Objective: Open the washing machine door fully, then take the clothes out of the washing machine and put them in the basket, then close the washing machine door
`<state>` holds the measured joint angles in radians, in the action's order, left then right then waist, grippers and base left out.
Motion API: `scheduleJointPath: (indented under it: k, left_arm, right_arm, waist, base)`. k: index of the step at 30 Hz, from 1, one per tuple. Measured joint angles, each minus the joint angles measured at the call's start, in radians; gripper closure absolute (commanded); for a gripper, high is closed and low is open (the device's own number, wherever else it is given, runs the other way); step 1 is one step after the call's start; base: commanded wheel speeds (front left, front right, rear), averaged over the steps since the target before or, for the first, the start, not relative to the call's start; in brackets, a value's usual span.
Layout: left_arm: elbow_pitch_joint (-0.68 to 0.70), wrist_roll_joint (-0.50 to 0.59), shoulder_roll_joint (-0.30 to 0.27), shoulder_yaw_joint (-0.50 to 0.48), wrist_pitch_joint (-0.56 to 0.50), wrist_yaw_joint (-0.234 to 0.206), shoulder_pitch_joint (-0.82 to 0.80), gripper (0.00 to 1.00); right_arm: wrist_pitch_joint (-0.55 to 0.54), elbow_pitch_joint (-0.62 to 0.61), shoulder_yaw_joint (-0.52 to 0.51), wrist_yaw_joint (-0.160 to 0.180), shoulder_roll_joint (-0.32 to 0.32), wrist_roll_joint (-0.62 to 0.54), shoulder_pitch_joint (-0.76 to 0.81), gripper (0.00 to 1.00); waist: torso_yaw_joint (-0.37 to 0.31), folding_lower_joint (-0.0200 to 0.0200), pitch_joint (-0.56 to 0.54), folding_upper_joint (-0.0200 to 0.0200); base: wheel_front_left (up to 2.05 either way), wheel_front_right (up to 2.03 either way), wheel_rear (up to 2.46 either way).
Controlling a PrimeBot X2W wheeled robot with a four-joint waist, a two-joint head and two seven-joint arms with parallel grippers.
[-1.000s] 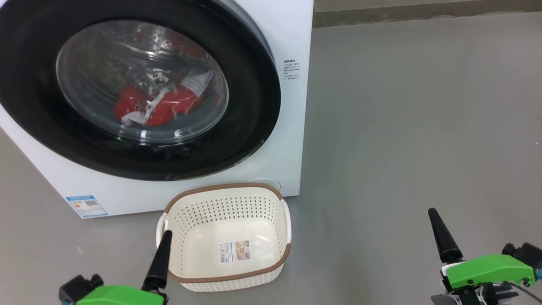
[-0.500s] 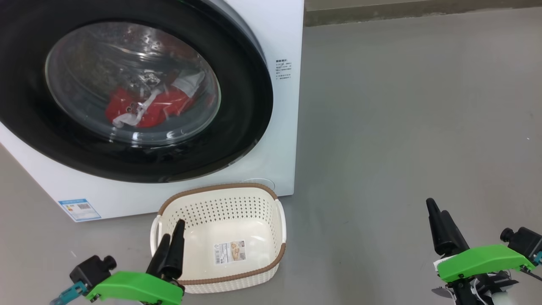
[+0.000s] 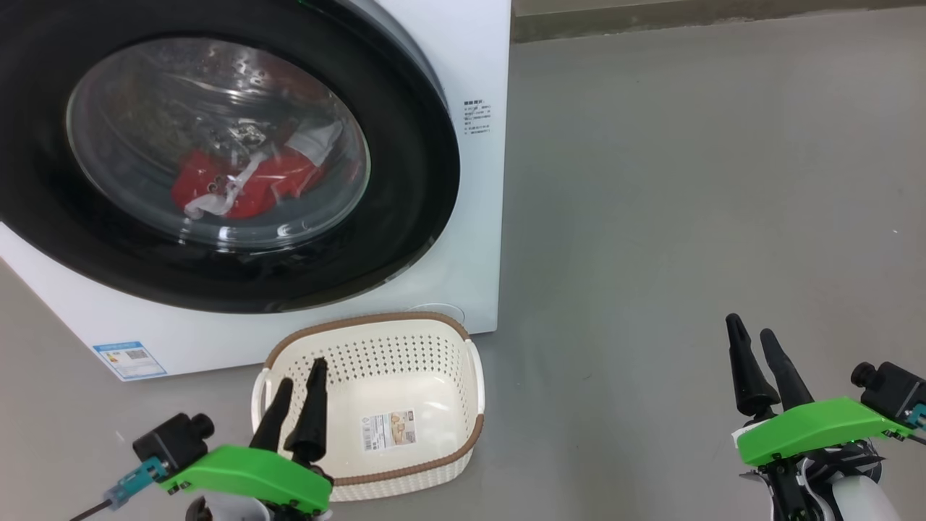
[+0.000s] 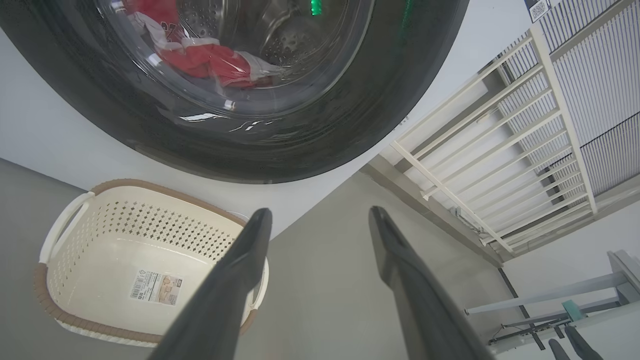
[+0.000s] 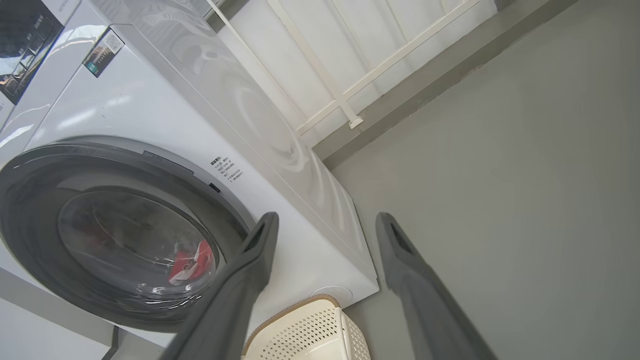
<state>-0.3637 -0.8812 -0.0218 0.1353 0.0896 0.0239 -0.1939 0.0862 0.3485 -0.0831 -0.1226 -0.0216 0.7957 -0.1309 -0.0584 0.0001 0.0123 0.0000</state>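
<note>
From my seat the one washing machine (image 3: 477, 239) is the biggest thing in the head view, a white box on the grey floor (image 3: 687, 181) at the upper left. Its single washing machine door (image 3: 405, 181) is slightly ajar, the black rim ringing the glass. Just in front of the machine's lower right corner sits the one basket (image 3: 376, 322), upright on the floor, with a paper label on its bottom and no fabric in it. Behind the glass, low in the drum, I see one bundle of the clothes (image 3: 246, 188), red with white strips. I have two tools, each with two dark fingers. The left tool (image 3: 301, 372) is at the lower left, released and holding nothing, its fingers pointing up across the basket's near left corner; I cannot tell whether they touch the rim. In its wrist view the basket lies to the left of the fingers and the door's rim curves above them, apart from the tips. The right tool (image 3: 749, 325) is at the lower right over bare floor, well apart from the basket and the machine, also spread and holding nothing; its wrist view looks past its fingers at the door and the basket's corner.
</note>
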Motion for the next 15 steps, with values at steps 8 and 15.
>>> scheduleJointPath:
  k: [8,15]
  left_arm:
    - [-0.003,0.078,-0.001,0.019,0.02,-0.007,-0.026,0.0]
    - [-0.02,0.148,-0.003,0.046,0.039,-0.026,-0.047,0.0]
  right_arm:
    - [0.021,-0.006,0.021,0.0,-0.002,-0.07,-0.024,0.0]
    - [0.046,-0.009,0.032,0.0,-0.006,-0.146,-0.039,0.0]
  waist:
    - [-0.004,0.0,0.003,0.0]
    - [-0.005,0.0,0.0,0.0]
  base:
    - [0.0,0.0,0.0]
    - [0.0,0.0,0.0]
